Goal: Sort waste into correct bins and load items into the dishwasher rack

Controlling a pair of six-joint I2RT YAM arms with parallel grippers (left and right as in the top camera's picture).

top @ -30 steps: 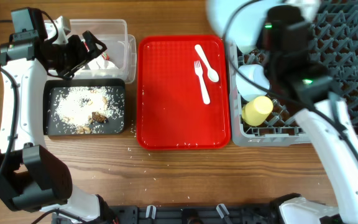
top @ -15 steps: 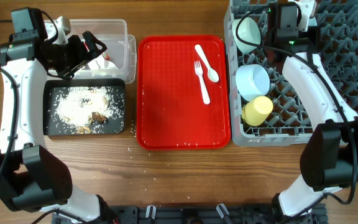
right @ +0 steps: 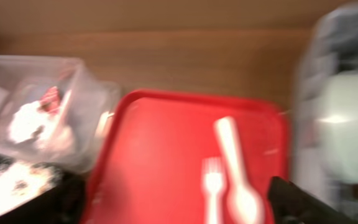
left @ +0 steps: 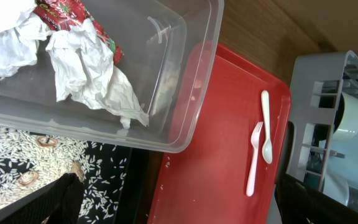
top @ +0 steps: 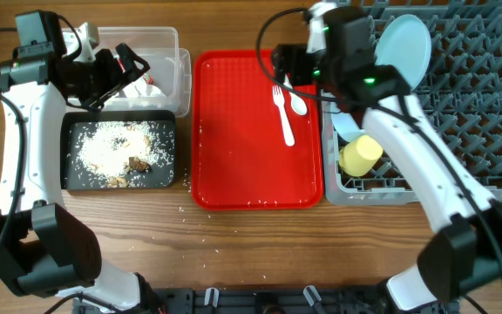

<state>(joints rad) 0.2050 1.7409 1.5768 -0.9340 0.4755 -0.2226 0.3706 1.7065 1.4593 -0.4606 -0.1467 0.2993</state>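
Observation:
A white fork (top: pixel 282 109) and spoon (top: pixel 291 92) lie on the red tray (top: pixel 242 131). My right gripper (top: pixel 288 65) hovers open over the tray's far right corner, just behind them, holding nothing. Its blurred wrist view shows the fork (right: pixel 213 186) and spoon (right: pixel 238 174) between its spread fingers (right: pixel 309 202). In the grey rack (top: pixel 460 113) a light blue plate (top: pixel 405 48) stands upright, with a yellow cup (top: pixel 361 155) and a partly hidden bowl (top: pixel 347 124). My left gripper (top: pixel 118 74) hangs open over the clear tub (top: pixel 159 39), which holds a white napkin (left: pixel 86 68) and a red wrapper (left: pixel 67 12).
The black tray (top: pixel 70 179) in front of the tub holds rice scraps (top: pixel 116 148) with brown bits. A few grains lie on the wood by the red tray's front left corner. The rack stands tight against the tray's right side.
My right arm has swung from the back of the rack leftward to above the red tray, and its jaws have opened. The left arm has not moved.

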